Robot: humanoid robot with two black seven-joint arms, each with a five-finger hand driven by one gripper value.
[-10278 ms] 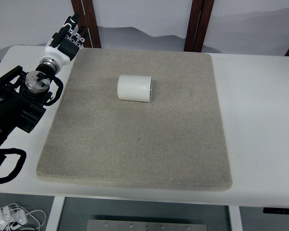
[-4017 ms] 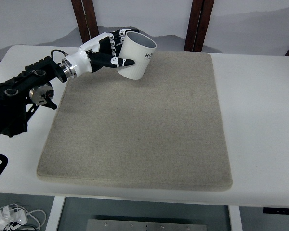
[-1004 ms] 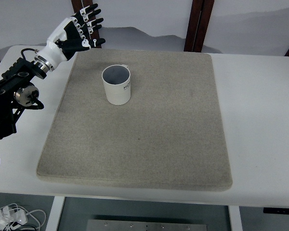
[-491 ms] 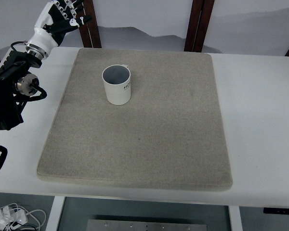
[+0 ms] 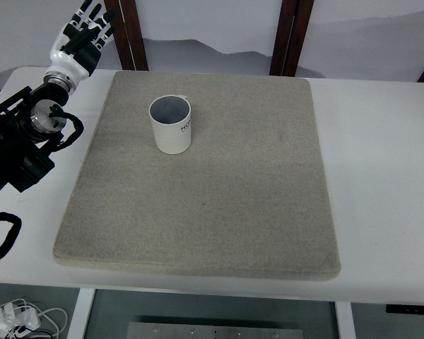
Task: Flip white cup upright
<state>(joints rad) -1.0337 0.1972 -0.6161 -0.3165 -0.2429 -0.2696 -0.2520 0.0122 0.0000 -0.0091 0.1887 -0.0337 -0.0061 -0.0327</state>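
In the top view, the white cup [image 5: 171,125] stands upright on the grey mat [image 5: 205,205], with its open mouth facing up. It sits in the far left part of the mat, at about 11 o'clock from the mat's centre. Some dark print shows on its side, near the rim, but it is too small to read. The mat lies on the white surface [image 5: 381,162].

The left hand [image 5: 81,39] is at the upper left corner of the picture, at about 10 o'clock from the cup and well apart from it. Its fingers [image 5: 92,14] are spread and hold nothing. The right hand is not in view.

Judging from this, the task looks finished, because the cup is on its base.

The cup seems light and stiff, probably plastic or ceramic, with a smooth wall that may be a little slippery. If it is ceramic, a fall could break it. A small part of the handle shows at the upper right, near the rim. A good hold would be around the middle of the wall, with the fingers on opposite sides, not at the thin rim.
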